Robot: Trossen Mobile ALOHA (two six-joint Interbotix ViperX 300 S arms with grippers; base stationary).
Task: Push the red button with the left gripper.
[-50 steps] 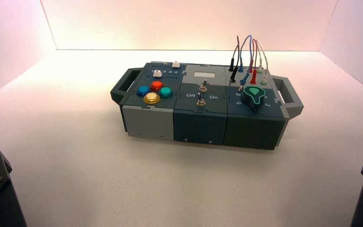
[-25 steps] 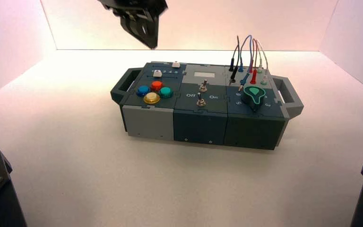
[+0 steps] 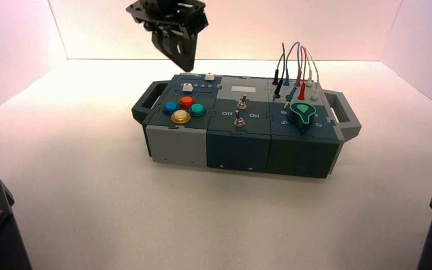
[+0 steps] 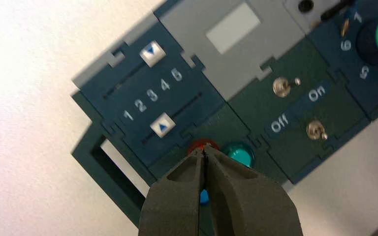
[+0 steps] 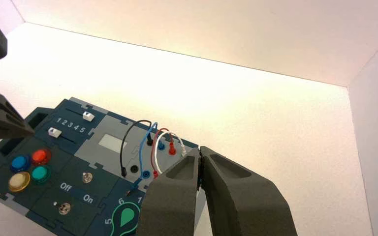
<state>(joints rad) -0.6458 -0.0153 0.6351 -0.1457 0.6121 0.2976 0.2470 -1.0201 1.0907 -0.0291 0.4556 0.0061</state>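
The red button [image 3: 187, 102] sits at the back of a four-button cluster on the left end of the box [image 3: 174, 143], with blue, teal and yellow buttons around it. My left gripper [image 3: 187, 66] hangs in the air above and behind that end of the box, fingers shut and empty. In the left wrist view its tip [image 4: 204, 150] lines up over the red button [image 4: 196, 145], which is partly hidden behind it. The red button also shows in the right wrist view [image 5: 40, 156]. My right gripper [image 5: 200, 150] is shut and empty, high off the box's right side.
Two white sliders [image 4: 151, 51] with numbers 1 to 5 lie behind the buttons. Two toggle switches [image 4: 281, 87] marked Off and On stand in the middle. A green knob [image 3: 302, 111] and plugged wires [image 3: 292, 67] occupy the right end. Handles [image 3: 144, 101] stick out at both ends.
The left gripper came into the high view from the top and has moved down and slightly right toward the box's left end. The box has not moved.
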